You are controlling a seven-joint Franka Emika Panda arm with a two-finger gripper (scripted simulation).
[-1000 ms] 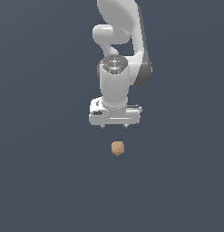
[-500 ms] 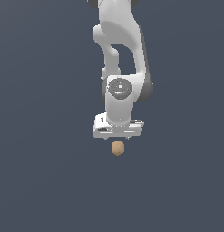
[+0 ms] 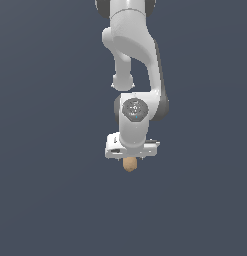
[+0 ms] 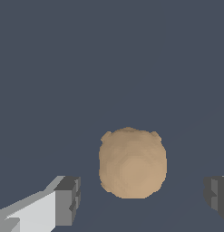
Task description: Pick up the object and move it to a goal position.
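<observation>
Your white two-fingered gripper (image 3: 130,159) has come down from well above the small tan-orange pebble-like lump (image 4: 132,164) to straddle it, dark pads (image 4: 68,200) spread wide and not touching, so you can close next, with nothing else on the grey floor (image 3: 45,200) obstructing.

Flat, featureless slate-grey floor (image 3: 50,200) filling both views, a single tan-orange faceted lump (image 3: 129,164) resting on it near centre, slightly toward 6 o'clock in the exterior view, bare floor on every side
</observation>
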